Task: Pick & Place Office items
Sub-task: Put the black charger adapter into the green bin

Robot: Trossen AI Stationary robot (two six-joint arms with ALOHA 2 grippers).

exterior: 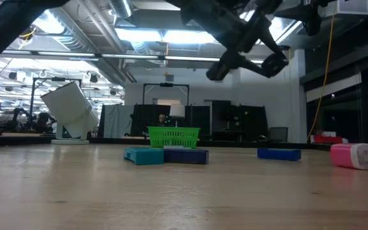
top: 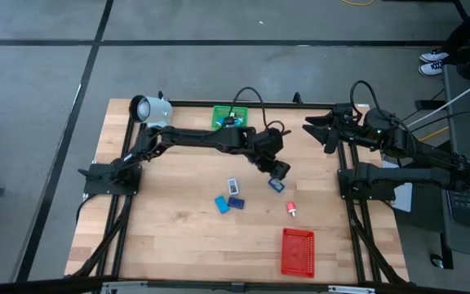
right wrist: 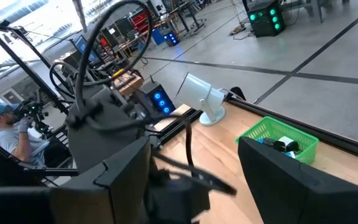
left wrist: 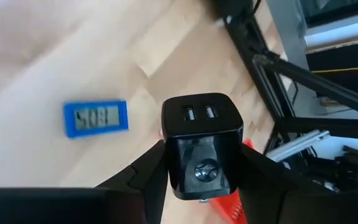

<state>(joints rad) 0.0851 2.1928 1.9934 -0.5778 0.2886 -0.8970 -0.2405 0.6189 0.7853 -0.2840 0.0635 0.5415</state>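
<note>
Carry step in hand: the left gripper, near centre frame in the high view, is clamped on a black charger block held above the table, needing placement in a tray, while the right gripper waits open at upper right.

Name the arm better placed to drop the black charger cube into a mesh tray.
Left. Its gripper already holds the black square USB charger cube in its jaws, raised over mid-table. The right gripper waits empty-jawed at the table's right edge.
</note>
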